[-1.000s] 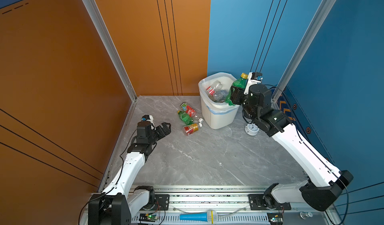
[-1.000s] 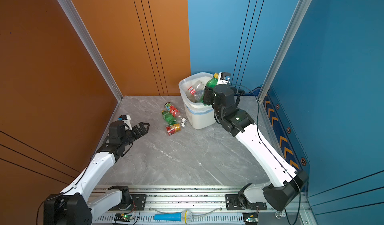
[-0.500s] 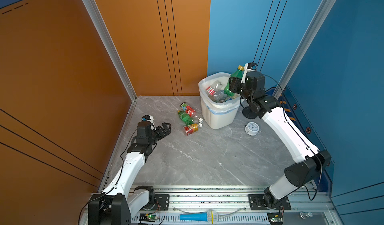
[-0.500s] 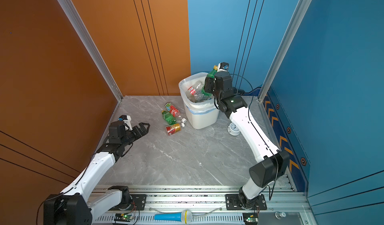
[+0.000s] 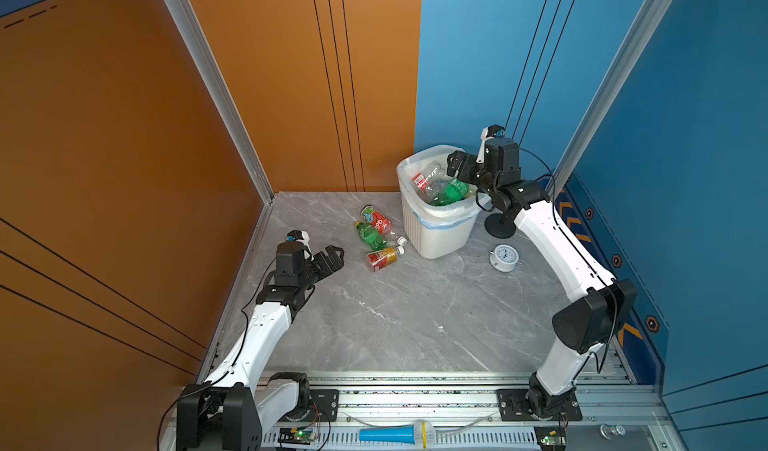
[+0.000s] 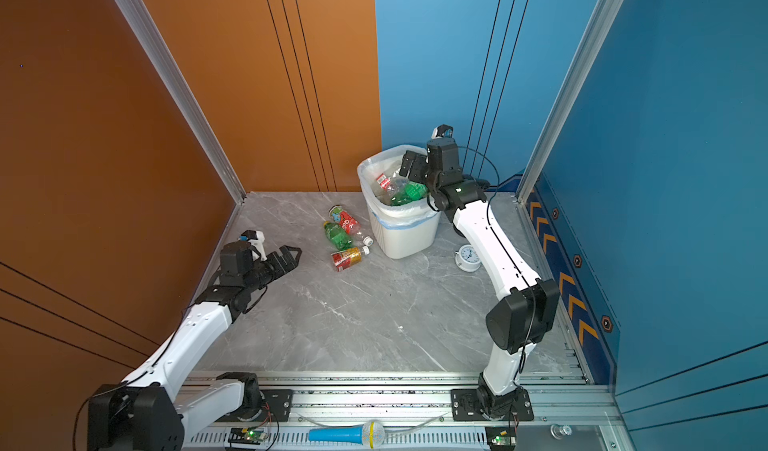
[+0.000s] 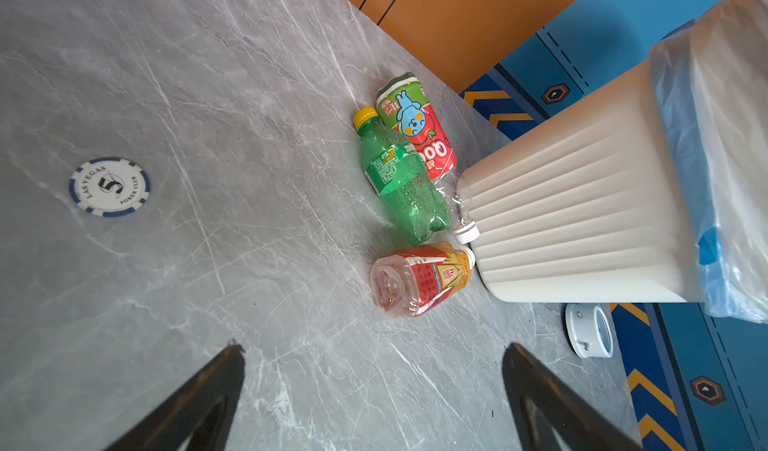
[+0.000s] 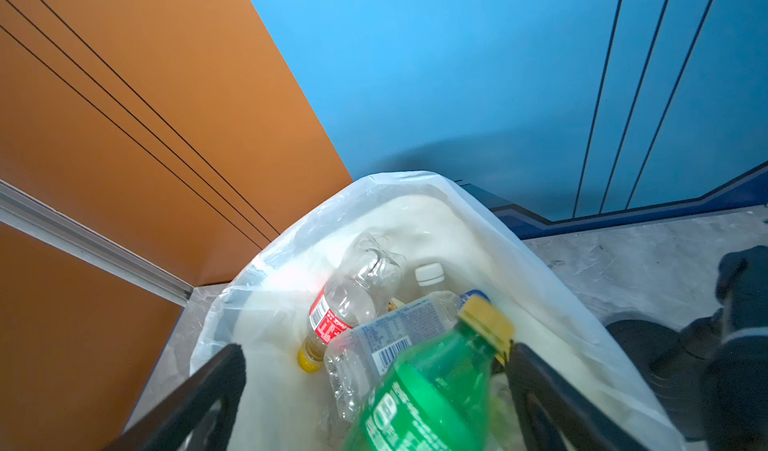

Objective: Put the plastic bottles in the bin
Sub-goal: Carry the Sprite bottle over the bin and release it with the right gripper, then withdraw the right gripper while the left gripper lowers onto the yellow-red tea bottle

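Note:
The white ribbed bin [image 5: 436,237] [image 6: 405,237] [image 7: 582,203] stands at the back, lined with a translucent bag [image 8: 540,270]. Several plastic bottles lie inside. A green, yellow-capped one [image 8: 432,399] [image 5: 453,190] lies on top. My right gripper [image 5: 454,167] [image 8: 374,347] hangs open over the bin, its fingers wide on either side of that bottle. Left of the bin, three bottles lie on the floor: red-labelled [image 5: 377,220] [image 7: 419,133], green [image 5: 370,235] [image 7: 403,187] and red-and-yellow labelled [image 5: 383,258] [image 7: 419,278]. My left gripper [image 5: 337,257] [image 7: 373,347] is open and empty, short of them.
A white alarm clock [image 5: 503,257] lies right of the bin, and a black round-based stand [image 5: 498,224] rises behind it. A poker chip [image 7: 109,186] rests on the grey floor. A blue cone [image 5: 390,433] lies on the front rail. Walls enclose three sides.
My right gripper has carried the green bottle down over the bin and opened; the bottle now lies on the pile inside. The left arm has not moved.

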`<state>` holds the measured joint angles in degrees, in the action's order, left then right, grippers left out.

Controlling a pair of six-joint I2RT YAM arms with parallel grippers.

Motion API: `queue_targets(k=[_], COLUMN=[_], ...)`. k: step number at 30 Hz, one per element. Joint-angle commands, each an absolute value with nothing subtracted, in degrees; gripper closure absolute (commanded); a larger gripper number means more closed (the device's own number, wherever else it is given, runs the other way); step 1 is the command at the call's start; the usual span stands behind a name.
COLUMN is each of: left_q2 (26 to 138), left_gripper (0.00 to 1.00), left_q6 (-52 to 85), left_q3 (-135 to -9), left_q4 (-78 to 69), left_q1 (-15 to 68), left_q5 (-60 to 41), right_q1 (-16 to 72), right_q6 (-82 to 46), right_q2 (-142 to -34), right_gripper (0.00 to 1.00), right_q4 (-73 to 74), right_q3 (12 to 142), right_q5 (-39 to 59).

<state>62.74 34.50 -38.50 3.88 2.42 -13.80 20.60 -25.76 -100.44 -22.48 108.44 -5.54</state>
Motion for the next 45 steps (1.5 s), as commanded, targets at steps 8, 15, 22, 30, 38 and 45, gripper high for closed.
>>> queue_targets(k=[8, 15, 22, 30, 38, 45], left_q2=[67.8, 74.3, 81.4, 90.3, 99.3, 105.5], left_gripper=[0.02, 0.01, 0.0, 0.01, 0.09, 0.1], left_q6=[30.6, 22.4, 11.6, 5.1, 2.1, 1.8], left_q3=[-42.6, -49.7, -58.4, -66.3, -74.0, -78.1], left_q4=[4.0, 10.1, 19.0, 23.4, 27.4, 29.5], left_q1=[5.8, 12.0, 20.6, 22.8, 23.1, 23.4], left_q5=[-15.2, -14.4, -5.0, 0.2, -1.3, -0.8], right_q1=[20.0, 19.2, 18.8, 18.1, 17.1, 15.7], right_q6=[-26.9, -31.5, -32.2, -31.8, -31.7, -31.9], right_q2=[-69.7, -53.5, -51.3, -50.9, -49.5, -48.4], right_gripper=[0.0, 0.0, 0.0, 0.0, 0.0, 0.0], right_q4=[-16.3, -16.5, -19.2, -18.0, -18.0, -17.8], right_q3=[82.5, 55.9, 52.5, 52.8, 51.9, 51.1], right_q5=[-9.9, -6.6, -5.2, -4.7, -4.4, -3.7])
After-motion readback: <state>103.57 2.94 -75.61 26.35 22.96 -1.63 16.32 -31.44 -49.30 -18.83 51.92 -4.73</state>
